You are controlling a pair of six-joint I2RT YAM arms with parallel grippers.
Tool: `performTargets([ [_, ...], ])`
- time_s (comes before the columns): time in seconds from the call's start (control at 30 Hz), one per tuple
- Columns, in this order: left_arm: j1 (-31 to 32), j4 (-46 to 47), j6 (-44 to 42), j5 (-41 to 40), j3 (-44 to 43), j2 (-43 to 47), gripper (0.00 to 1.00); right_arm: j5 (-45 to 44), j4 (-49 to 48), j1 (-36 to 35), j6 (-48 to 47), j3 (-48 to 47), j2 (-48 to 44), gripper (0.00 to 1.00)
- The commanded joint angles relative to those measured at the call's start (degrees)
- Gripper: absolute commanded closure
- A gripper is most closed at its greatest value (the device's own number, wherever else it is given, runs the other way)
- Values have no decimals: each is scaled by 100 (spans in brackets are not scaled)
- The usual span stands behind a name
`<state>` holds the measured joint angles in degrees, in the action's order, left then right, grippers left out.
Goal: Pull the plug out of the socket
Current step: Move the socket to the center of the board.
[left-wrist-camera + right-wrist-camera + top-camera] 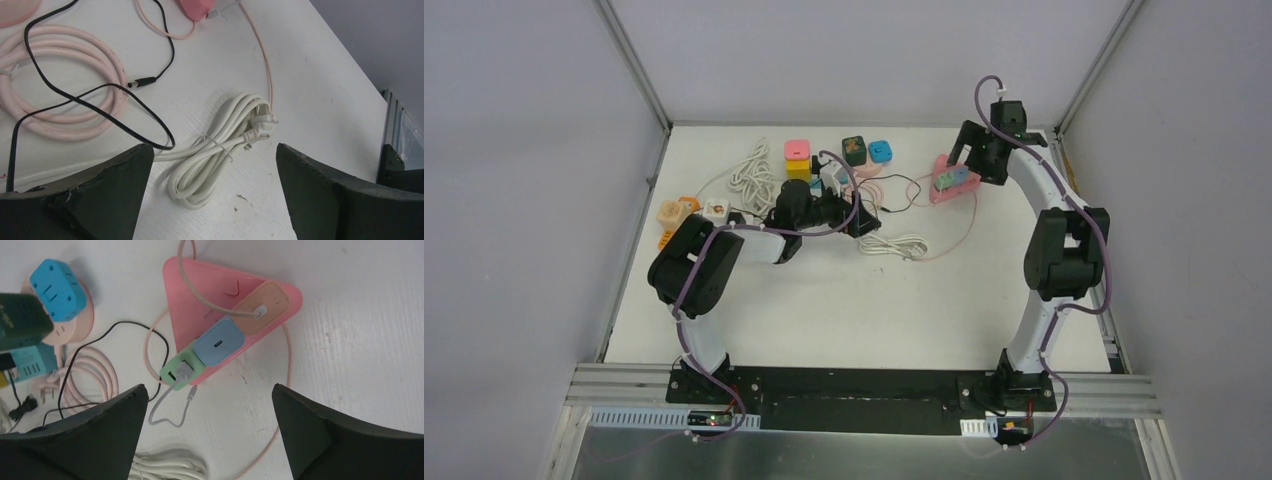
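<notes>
A pink triangular socket (192,295) lies flat at the back right of the table (952,188). Three plugs sit in it: a green one (181,371) with a grey cable, a blue charger (218,342) and an orange one (261,302) with a pink cable. My right gripper (208,388) is open and empty, hovering above the socket, and also shows in the top view (969,160). My left gripper (215,147) is open and empty over a bundled white cable (220,150), near the table's middle (861,218).
A pink coiled cable (65,100) and a loose black cable (100,92) lie behind the white bundle. A blue cube adaptor (57,282), a dark green one (854,150), pink (797,150) and yellow (797,168) cubes and a white cable coil (752,172) stand at the back.
</notes>
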<state>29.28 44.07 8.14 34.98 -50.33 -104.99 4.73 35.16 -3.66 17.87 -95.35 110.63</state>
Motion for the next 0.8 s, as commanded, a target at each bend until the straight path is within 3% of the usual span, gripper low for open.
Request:
performTargets([
  [0.0, 34, 654, -207, 141, 202, 209, 2, -1286, -241, -96, 1261, -220, 190, 1],
  [0.23, 34, 804, -191, 233, 279, 221, 2, -1581, -304, -273, 1470, -543, 628, 12],
  [0.4, 34, 791, -218, 284, 273, 195, 2, -1304, -208, -264, 1548, -1006, 1139, 31],
  [0.77, 34, 919, -247, 416, 342, 206, 2, -1164, -176, -247, 1569, -858, 1318, 43],
])
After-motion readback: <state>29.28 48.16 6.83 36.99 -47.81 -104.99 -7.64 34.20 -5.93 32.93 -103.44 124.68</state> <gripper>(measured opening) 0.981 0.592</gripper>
